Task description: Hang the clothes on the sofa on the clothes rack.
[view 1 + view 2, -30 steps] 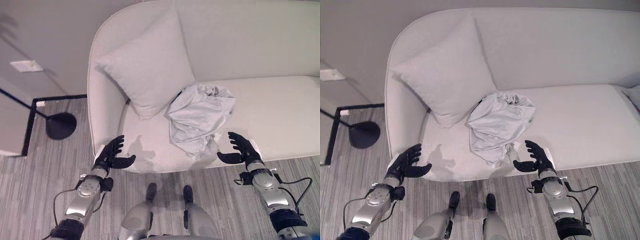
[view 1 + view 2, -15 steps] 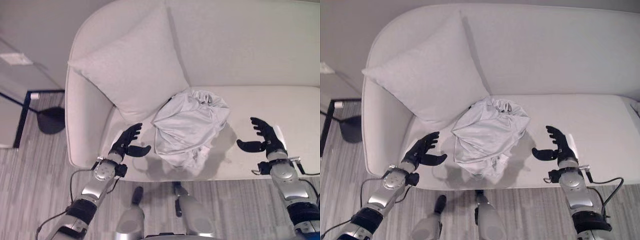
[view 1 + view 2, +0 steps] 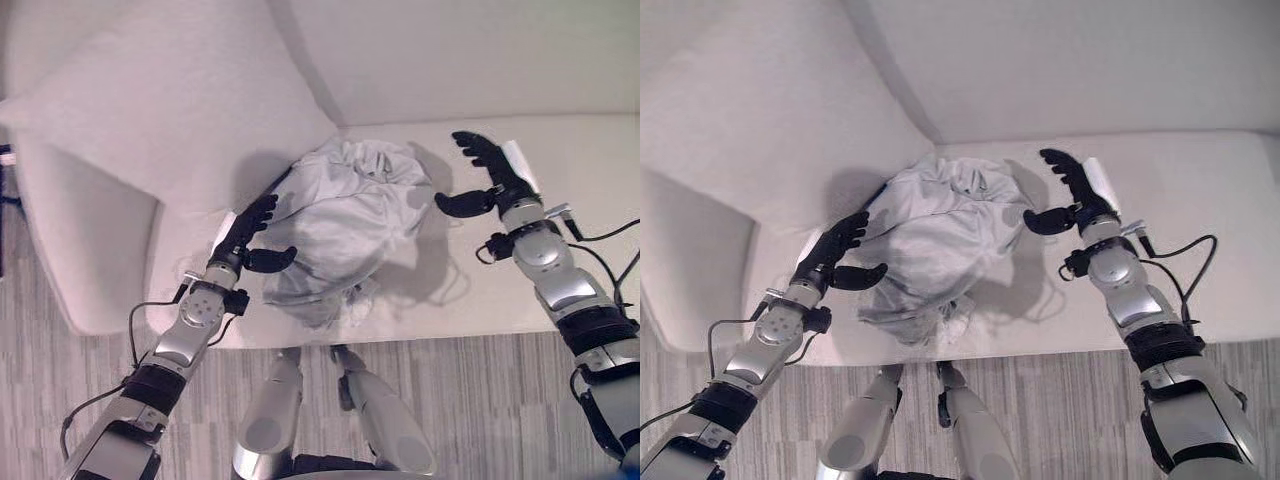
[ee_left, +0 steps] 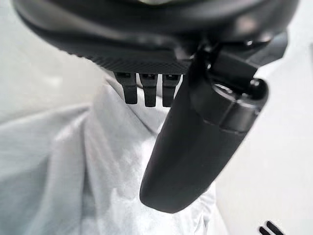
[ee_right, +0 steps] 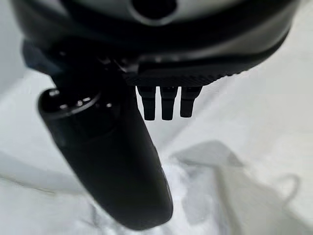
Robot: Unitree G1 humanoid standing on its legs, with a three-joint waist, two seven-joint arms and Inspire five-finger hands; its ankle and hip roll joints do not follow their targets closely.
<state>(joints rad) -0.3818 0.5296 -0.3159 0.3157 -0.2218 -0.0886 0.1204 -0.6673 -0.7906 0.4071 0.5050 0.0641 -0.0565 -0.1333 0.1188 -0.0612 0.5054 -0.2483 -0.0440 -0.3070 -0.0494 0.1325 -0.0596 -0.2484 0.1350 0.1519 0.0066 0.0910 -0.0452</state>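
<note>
Fingers on both dark hands are spread wide and holding nothing: the left hand (image 3: 243, 243) sits right against the near-left side of the crumpled pale grey garment (image 3: 345, 225), and the right hand (image 3: 488, 178) hovers just off its far-right side. That bundle lies on the seat of the off-white fabric sofa (image 3: 560, 290), with a big off-white square cushion (image 3: 150, 110) behind it. Looks like the reach-to-grab step, so next they'd need to close in and scoop it up.
</note>
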